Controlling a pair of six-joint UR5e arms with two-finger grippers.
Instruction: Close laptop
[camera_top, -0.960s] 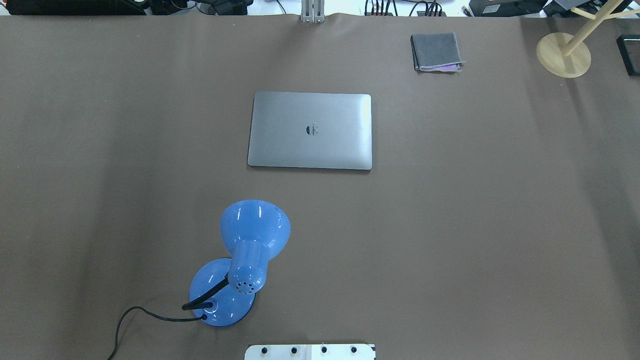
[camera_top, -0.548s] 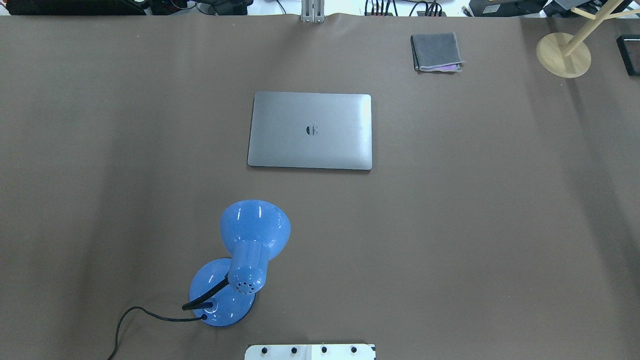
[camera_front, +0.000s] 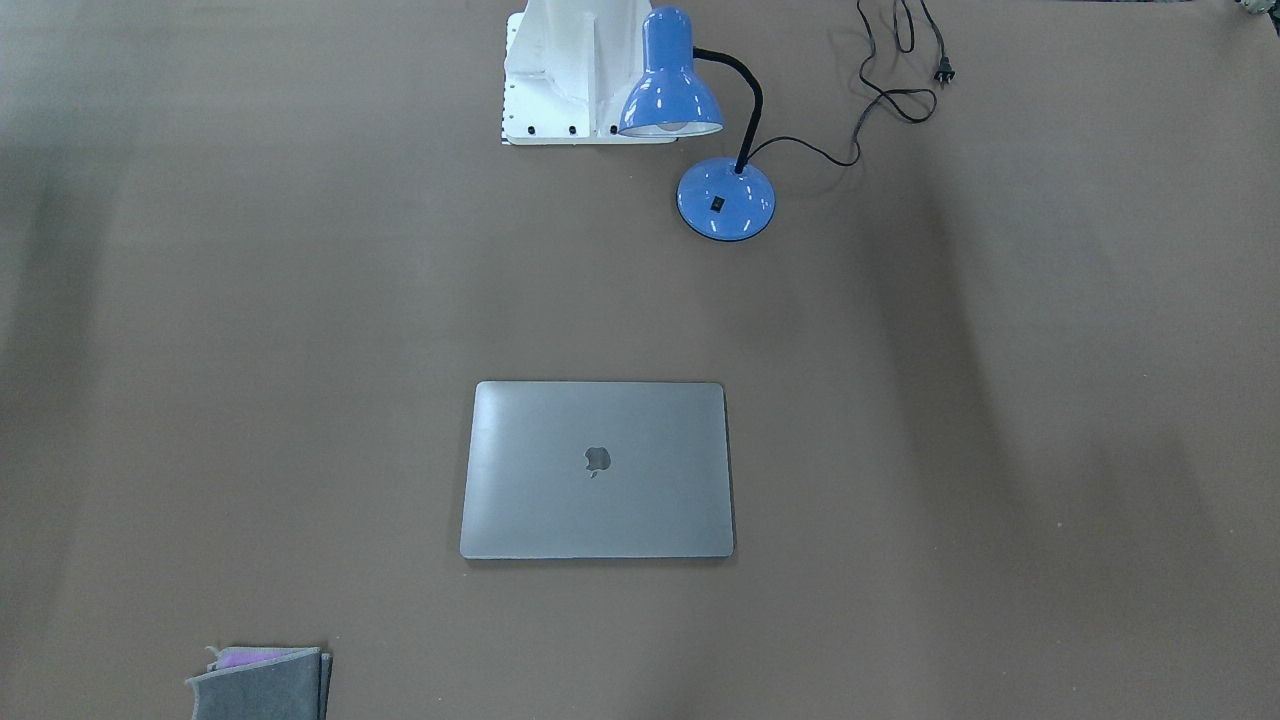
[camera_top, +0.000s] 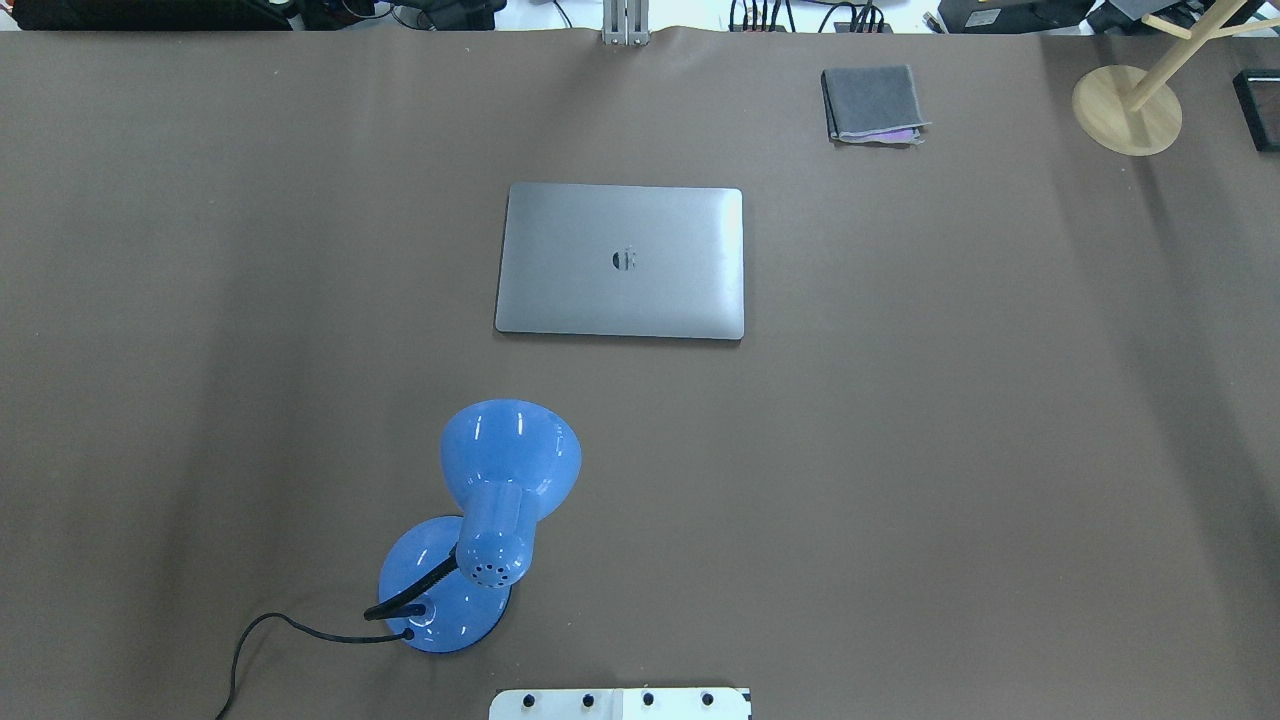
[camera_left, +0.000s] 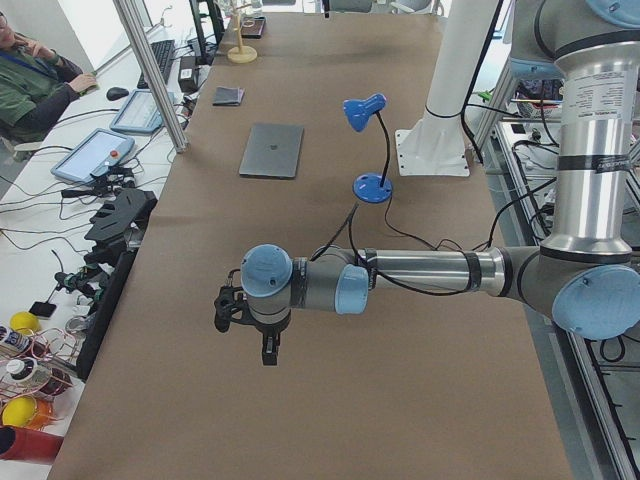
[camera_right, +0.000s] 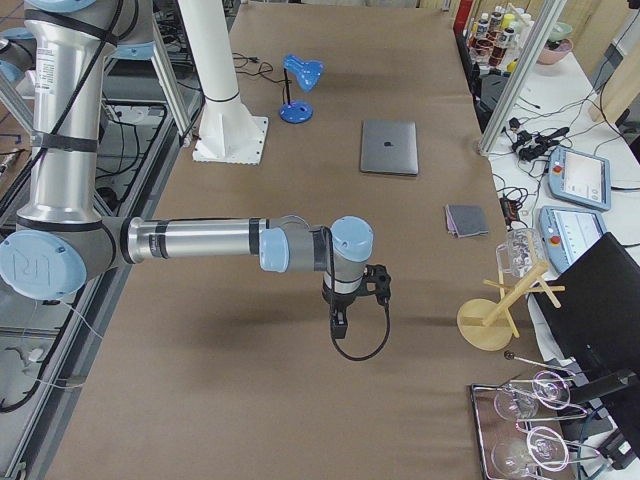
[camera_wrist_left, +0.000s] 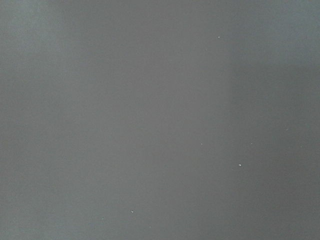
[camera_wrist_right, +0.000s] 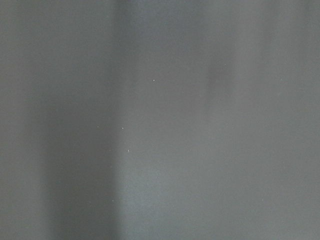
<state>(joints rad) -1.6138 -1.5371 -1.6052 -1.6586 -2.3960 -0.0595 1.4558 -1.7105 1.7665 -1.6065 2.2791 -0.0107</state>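
Space-grey slim metal laptop (camera_top: 580, 290): shut flat on brown table (camera_top: 900, 420). Blue desk lamp (camera_top: 510, 460): near laptop. Left gripper (camera_left: 268, 352), right gripper (camera_right: 338, 325): well apart from laptop; finger state: cannot tell.

The laptop (camera_left: 271, 150) lies shut and flat on the brown table (camera_left: 300, 430) in the upper middle of the frame, with a blue lamp (camera_left: 364, 110) to its right. Across the lower middle the left arm (camera_left: 430, 272) reaches in from the right edge. Its left gripper (camera_left: 270, 356) points down over bare table, and how its jaws stand cannot be told.
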